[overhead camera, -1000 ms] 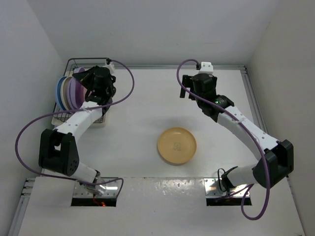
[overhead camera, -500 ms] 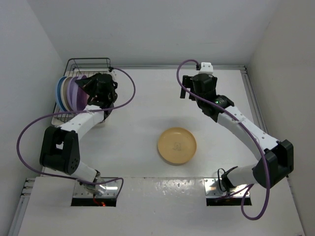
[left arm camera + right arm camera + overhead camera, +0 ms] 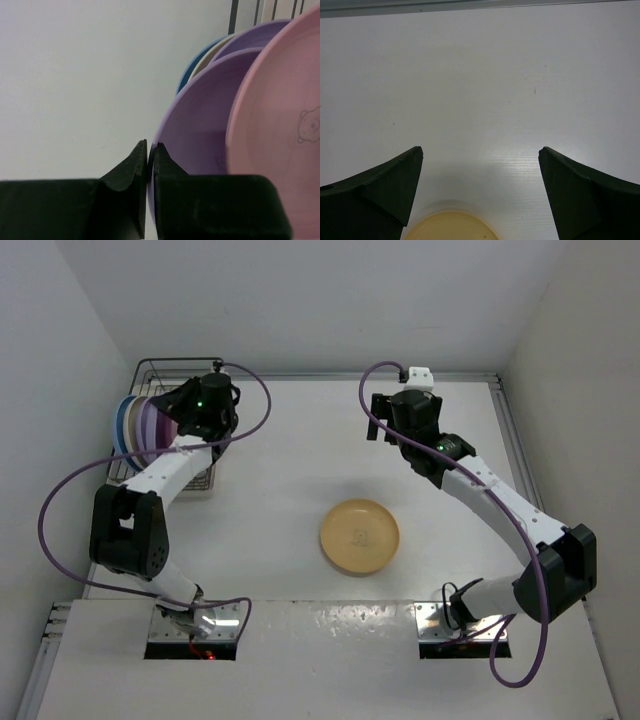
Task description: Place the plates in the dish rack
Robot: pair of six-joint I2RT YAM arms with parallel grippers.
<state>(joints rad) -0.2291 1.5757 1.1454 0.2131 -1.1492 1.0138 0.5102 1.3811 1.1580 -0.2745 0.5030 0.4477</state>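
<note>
Orange plate [image 3: 359, 536] on table [image 3: 290, 455]; five plates [image 3: 140, 427] upright in dish rack [image 3: 178, 364]

A flat white matte table [image 3: 300, 490] filled the frame's middle, boxed by plain white walls [image 3: 300, 300] (top, left, right); a grey metal rail [image 3: 300, 376] edged its upper side.

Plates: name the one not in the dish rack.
The orange plate, lying flat on the table; the other five stand on edge in the dish rack.
</note>
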